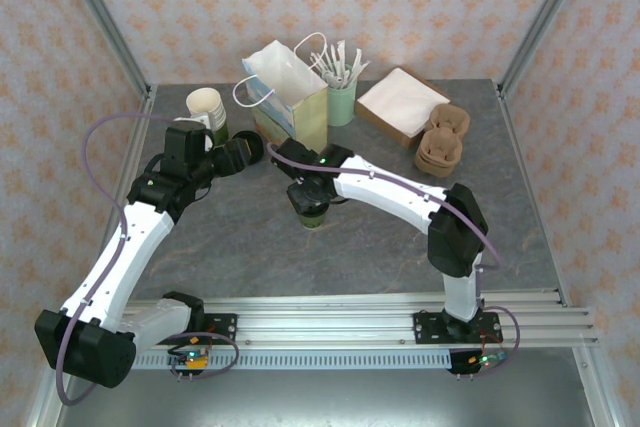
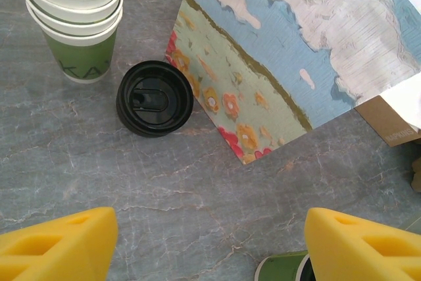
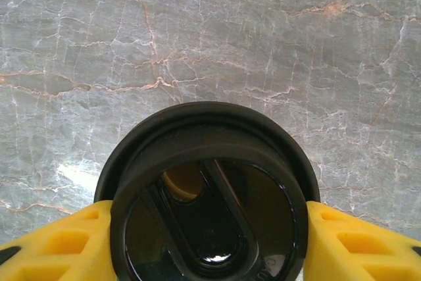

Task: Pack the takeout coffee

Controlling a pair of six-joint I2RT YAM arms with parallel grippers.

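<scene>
The takeout coffee (image 1: 313, 216), a small green cup with a black lid (image 3: 210, 195), stands on the grey table in front of the paper bag (image 1: 295, 97). My right gripper (image 1: 308, 197) is down over it, and its yellow fingers (image 3: 355, 241) press against both sides just under the lid rim, shut on it. In the left wrist view the cup's green edge (image 2: 283, 269) shows at the bottom. My left gripper (image 2: 210, 228) hangs open over bare table to the cup's left, nothing between its fingers (image 2: 59, 241).
A loose black lid (image 2: 154, 99) lies beside a stack of lidless green cups (image 2: 72, 18), against the bag's patterned side (image 2: 296, 51). To the right of the bag stand a cutlery cup (image 1: 342, 97), a napkin box (image 1: 400, 102) and brown cup carriers (image 1: 442, 142).
</scene>
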